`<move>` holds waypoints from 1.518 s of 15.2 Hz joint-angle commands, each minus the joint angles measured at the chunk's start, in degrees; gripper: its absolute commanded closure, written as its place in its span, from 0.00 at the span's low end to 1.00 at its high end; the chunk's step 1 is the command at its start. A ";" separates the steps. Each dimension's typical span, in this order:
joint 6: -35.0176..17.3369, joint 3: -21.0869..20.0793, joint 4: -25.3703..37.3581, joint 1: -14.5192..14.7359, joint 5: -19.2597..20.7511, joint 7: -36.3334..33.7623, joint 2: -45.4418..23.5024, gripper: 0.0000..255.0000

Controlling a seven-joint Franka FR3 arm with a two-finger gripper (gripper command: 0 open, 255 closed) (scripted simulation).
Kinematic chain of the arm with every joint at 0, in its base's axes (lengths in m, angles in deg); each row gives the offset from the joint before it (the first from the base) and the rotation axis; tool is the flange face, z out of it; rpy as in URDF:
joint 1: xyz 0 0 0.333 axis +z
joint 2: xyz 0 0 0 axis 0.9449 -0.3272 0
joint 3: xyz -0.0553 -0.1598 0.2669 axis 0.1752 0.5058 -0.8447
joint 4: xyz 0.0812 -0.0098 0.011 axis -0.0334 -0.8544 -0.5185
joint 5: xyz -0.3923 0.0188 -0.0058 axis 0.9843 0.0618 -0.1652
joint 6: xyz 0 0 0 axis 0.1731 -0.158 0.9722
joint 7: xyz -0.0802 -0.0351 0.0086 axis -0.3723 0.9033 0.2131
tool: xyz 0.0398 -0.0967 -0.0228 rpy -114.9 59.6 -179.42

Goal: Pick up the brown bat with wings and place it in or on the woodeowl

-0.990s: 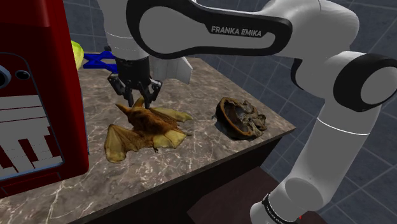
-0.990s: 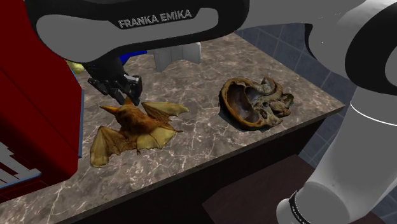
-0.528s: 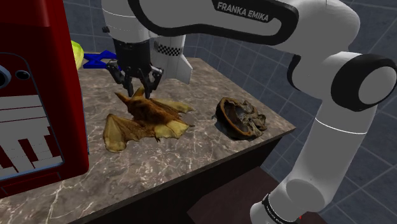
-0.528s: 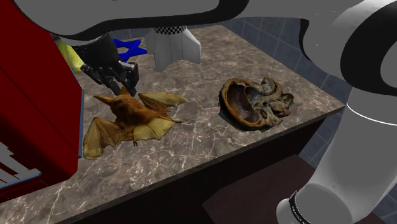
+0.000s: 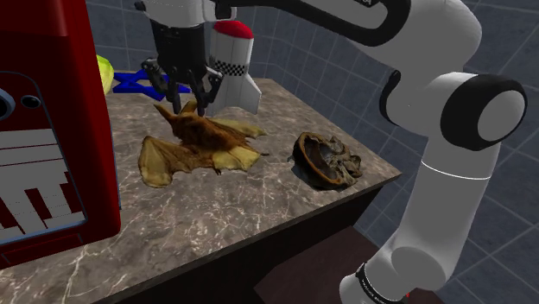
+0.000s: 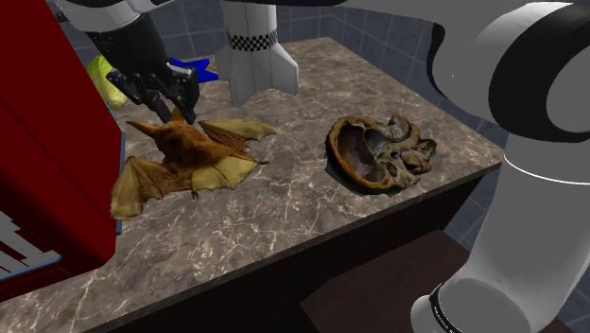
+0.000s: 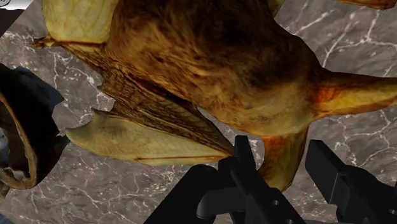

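My claw (image 5: 184,97) grips the brown bat (image 5: 203,138) by one ear, on the marble tabletop (image 5: 173,224).
Shoulder view: bat hangs head-up under my claw, wings spread low; I cannot tell whether they touch the tabletop. The brown hollow carving (image 5: 326,160) sits apart on the view's right, and a white rocket (image 5: 231,69) stands behind. Second exterior view: claw (image 6: 168,102) at the bat's (image 6: 180,151) head, carving (image 6: 378,153) to the right. Wrist view: the ear is clasped between my fingers (image 7: 245,159); the carving's rim (image 7: 16,146) is beyond one wing.
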 commanded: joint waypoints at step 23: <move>-4.86 16.30 -26.33 -20.51 -27.00 32.53 39.37 1.00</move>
